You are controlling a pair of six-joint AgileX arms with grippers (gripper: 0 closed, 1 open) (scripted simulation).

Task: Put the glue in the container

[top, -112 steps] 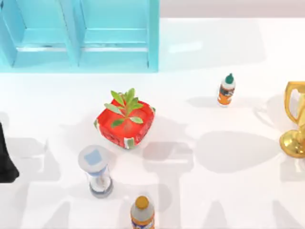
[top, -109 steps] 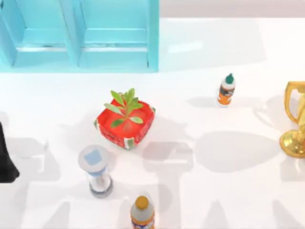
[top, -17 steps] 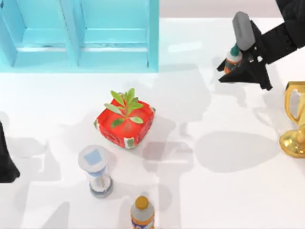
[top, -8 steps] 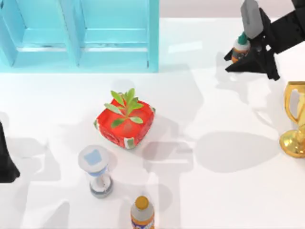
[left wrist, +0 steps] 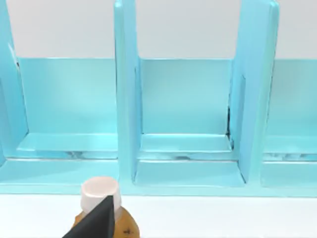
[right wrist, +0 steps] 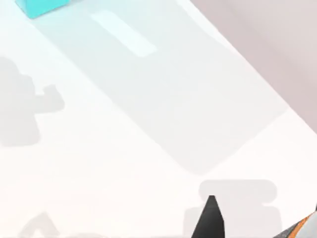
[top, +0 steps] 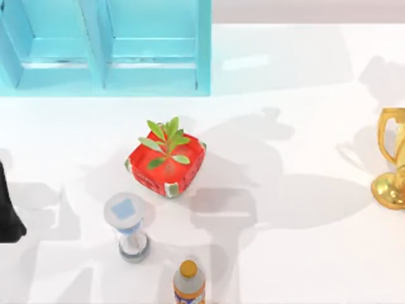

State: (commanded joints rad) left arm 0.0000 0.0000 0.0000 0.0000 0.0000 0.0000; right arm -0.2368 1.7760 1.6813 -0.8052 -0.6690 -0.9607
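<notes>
The right gripper [right wrist: 257, 230] seems to have its jaws closed on the glue [right wrist: 306, 227], an orange sliver beside one finger. It is best carried level and high, over the plant [top: 166, 161], to the blue container [top: 202, 57] at the white tabletop's [top: 304, 253] far left. The left arm [top: 6, 215] is parked at the left edge.

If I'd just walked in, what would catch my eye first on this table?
Probably the bright red pot with its green plant, near the middle of the table. Behind it at the far left stands a big turquoise shelf, and a shiny gold trophy sits at the right edge.
</notes>
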